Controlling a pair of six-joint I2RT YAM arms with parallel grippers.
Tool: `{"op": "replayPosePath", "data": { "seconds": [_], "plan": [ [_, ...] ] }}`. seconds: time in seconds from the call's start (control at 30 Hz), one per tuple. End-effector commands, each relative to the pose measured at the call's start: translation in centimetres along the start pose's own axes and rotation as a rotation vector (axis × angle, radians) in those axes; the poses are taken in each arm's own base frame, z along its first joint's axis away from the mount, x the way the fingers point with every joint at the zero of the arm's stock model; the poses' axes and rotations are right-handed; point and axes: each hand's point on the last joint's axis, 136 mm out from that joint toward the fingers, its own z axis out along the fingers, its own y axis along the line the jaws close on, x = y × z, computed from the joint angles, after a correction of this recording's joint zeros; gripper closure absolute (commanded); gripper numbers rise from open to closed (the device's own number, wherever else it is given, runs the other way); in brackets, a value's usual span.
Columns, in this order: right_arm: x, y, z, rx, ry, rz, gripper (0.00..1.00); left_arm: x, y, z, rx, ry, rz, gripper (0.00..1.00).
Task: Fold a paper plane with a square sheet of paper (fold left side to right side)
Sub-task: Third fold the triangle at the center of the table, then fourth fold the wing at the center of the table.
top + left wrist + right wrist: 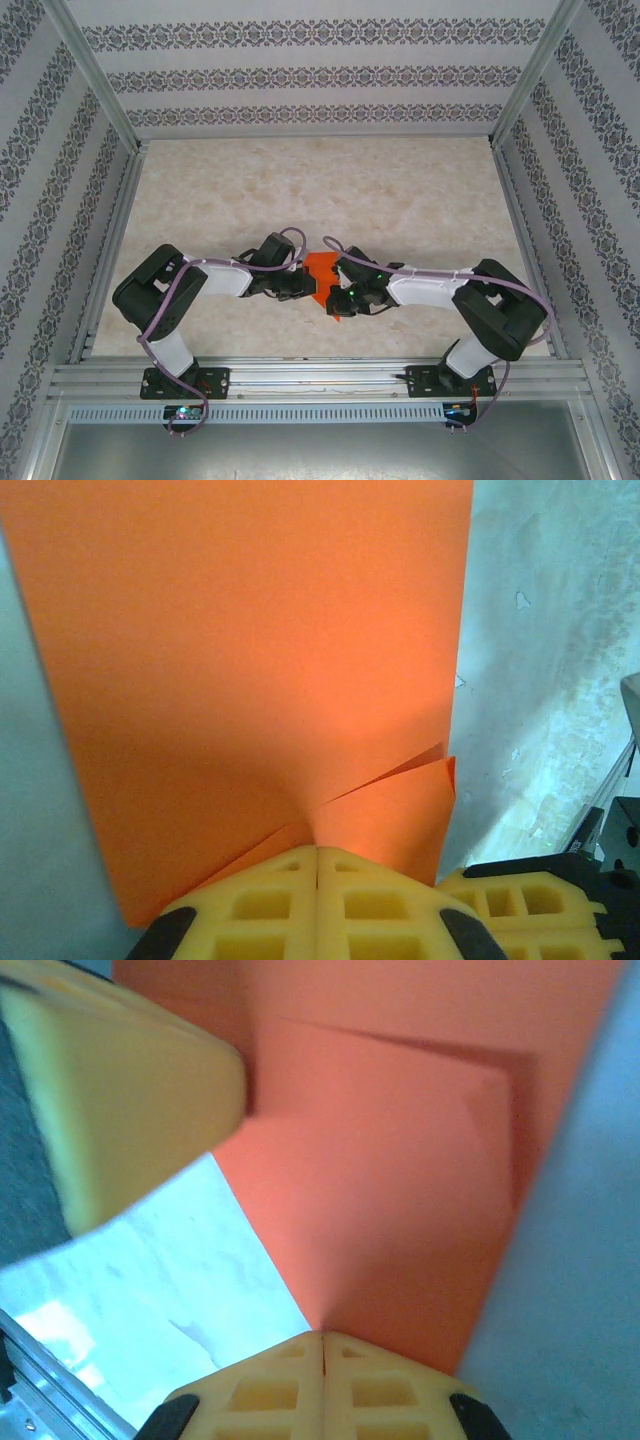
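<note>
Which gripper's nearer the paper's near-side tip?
Right. The right gripper clamps the square sheet of paper right beside that tip; the left gripper pinches its left edge, farther away.

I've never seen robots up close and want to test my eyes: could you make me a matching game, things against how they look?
Things: 1 sheet of paper; 2 table; 3 left hand; 4 back wall.
Looks: a yellow fingers, pinched shut; b patterned stripes; c orange-red; d pale, marbled.
Pairs: 1-c; 2-d; 3-a; 4-b.
</note>
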Motion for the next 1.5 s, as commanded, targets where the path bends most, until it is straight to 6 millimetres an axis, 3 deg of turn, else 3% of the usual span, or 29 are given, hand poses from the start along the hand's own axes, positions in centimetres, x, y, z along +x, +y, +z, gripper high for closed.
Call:
{"op": "replayPosePath", "data": {
  "seconds": [0.0,0.27,0.47,0.53,0.73,0.8,1.0,1.23,1.47],
  "plan": [
    [3.1,-3.6,-0.3,0.117,0.074,0.064,1.0,1.8,4.3,0.5,-0.156,0.047,-0.062,1.0],
    [4.4,-4.4,-1.7,0.129,0.082,0.065,1.0,1.7,4.0,0.5,-0.151,0.045,-0.065,1.0],
    [2.1,-2.9,-4.2,0.047,-0.012,0.024,1.0,1.5,2.5,1.0,-0.096,0.027,-0.087,1.0],
    [0.8,-2.5,-5.3,0.012,-0.062,-0.003,0.93,1.5,2.0,1.2,-0.08,0.019,-0.095,1.0],
    [-2.8,-2.1,-7.8,-0.062,-0.221,-0.117,0.6,0.5,0.1,1.2,-0.021,-0.026,-0.102,0.98],
    [-3.7,-2.3,-8.1,-0.051,-0.247,-0.161,0.55,0.0,-0.6,0.6,-0.02,-0.042,-0.081,0.94],
    [-5.4,-1.7,-7.5,-0.003,-0.24,-0.279,0.52,-1.8,-2.6,-2.2,-0.013,-0.117,-0.02,0.78],
    [-6.3,0.0,-5.2,0.004,-0.205,-0.352,0.51,-3.2,-0.2,-5.9,-0.058,-0.195,-0.059,0.67],
    [-6.9,-0.1,-3.3,0.035,-0.17,-0.355,0.51,-3.2,1.6,-6.5,-0.059,-0.206,-0.103,0.63]
  ]
}}
